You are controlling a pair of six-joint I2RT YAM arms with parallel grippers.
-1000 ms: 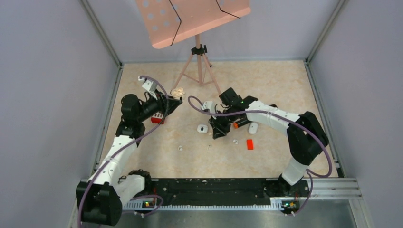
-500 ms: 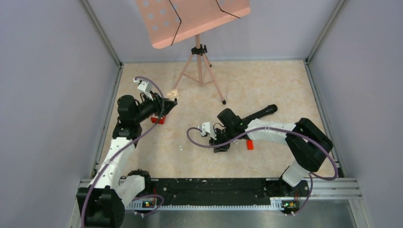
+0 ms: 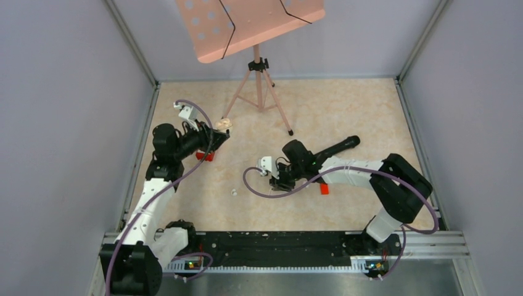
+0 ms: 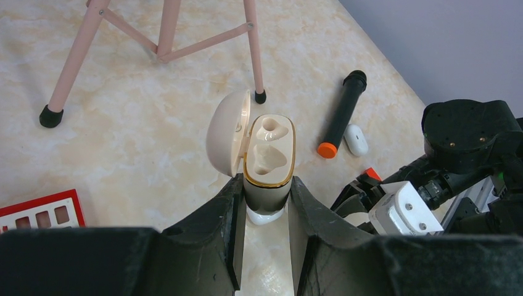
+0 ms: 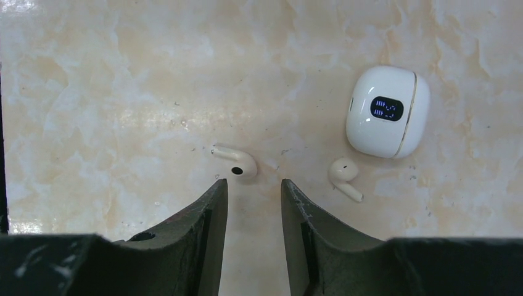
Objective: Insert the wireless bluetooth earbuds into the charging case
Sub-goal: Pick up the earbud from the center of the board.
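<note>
My left gripper (image 4: 265,185) is shut on an open beige charging case (image 4: 269,154) with a gold rim. Its lid is swung left and both sockets are empty. In the top view I hold it (image 3: 223,124) above the table's left side. My right gripper (image 5: 253,185) is open and points down at the table. One white stemmed earbud (image 5: 237,161) lies just ahead of its fingertips. A second earbud (image 5: 344,176) lies to the right. In the top view the right gripper (image 3: 279,182) is mid-table, and a third earbud (image 3: 234,192) lies to its left.
A closed white case with a lit display (image 5: 387,111) lies by the second earbud. A black microphone (image 3: 336,148), another closed white case (image 4: 356,139), a small red block (image 3: 324,189), a red-and-white tray (image 4: 40,209) and the pink music stand's tripod legs (image 3: 259,92) are also on the table.
My right arm has swung toward the near side, uncovering the microphone, and its gripper now hangs over the earbuds. My left gripper has shifted slightly left with the open case.
</note>
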